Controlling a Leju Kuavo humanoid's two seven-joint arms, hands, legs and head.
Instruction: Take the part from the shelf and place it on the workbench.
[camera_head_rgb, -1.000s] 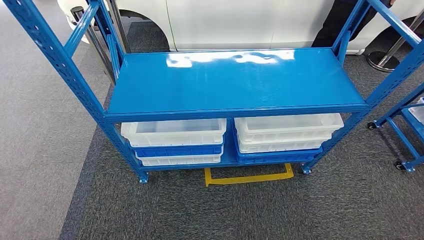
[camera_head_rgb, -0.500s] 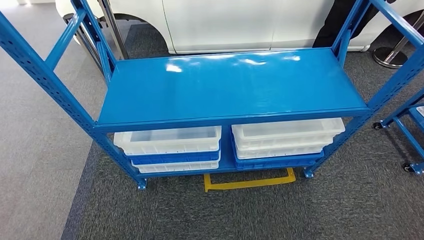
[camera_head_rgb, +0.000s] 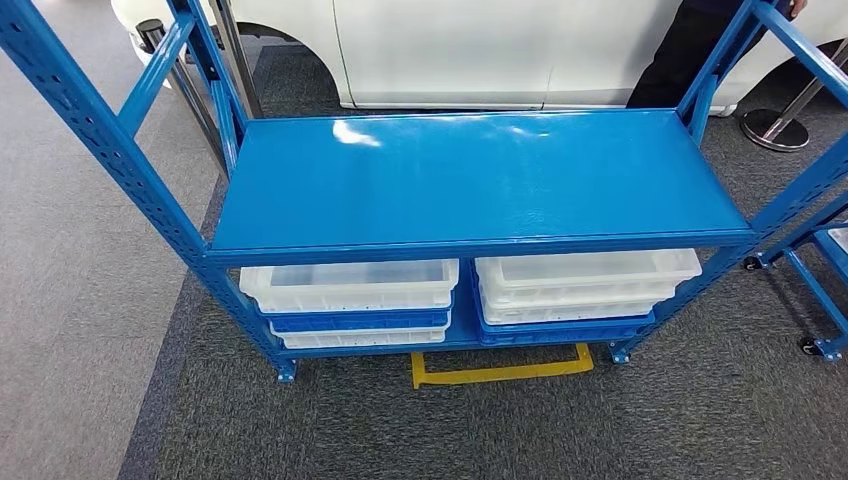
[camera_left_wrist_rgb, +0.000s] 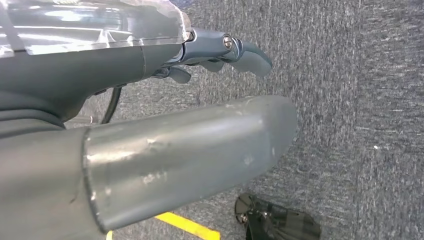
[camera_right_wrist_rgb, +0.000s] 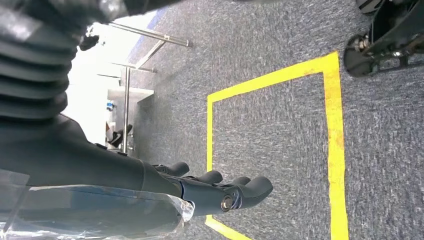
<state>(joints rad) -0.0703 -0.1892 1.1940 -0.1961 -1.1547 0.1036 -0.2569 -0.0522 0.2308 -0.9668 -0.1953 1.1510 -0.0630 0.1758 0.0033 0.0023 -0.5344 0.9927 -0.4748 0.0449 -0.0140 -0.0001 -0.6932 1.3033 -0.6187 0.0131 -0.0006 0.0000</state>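
Note:
A blue metal rack (camera_head_rgb: 480, 180) stands in front of me in the head view, and its wide middle board is bare and glossy. Under that board, white and blue trays (camera_head_rgb: 350, 285) are stacked on the left, with another stack (camera_head_rgb: 585, 275) on the right. My left hand (camera_left_wrist_rgb: 190, 125) hangs over grey carpet, its thumb apart from its fingers (camera_left_wrist_rgb: 245, 52) and nothing in it. My right hand (camera_right_wrist_rgb: 215, 187) hangs over the carpet too, with its fingers stretched out and holding nothing.
A yellow floor marking (camera_head_rgb: 500, 368) lies in front of the rack, and a yellow square (camera_right_wrist_rgb: 335, 125) lies under my right hand. A second blue rack on castors (camera_head_rgb: 815, 260) stands to the right. Behind are a white car (camera_head_rgb: 480, 50), a person's dark legs (camera_head_rgb: 670, 60) and a stanchion base (camera_head_rgb: 775, 130).
The whole head picture has shifted a little, so my camera has moved. Nothing on the rack has changed.

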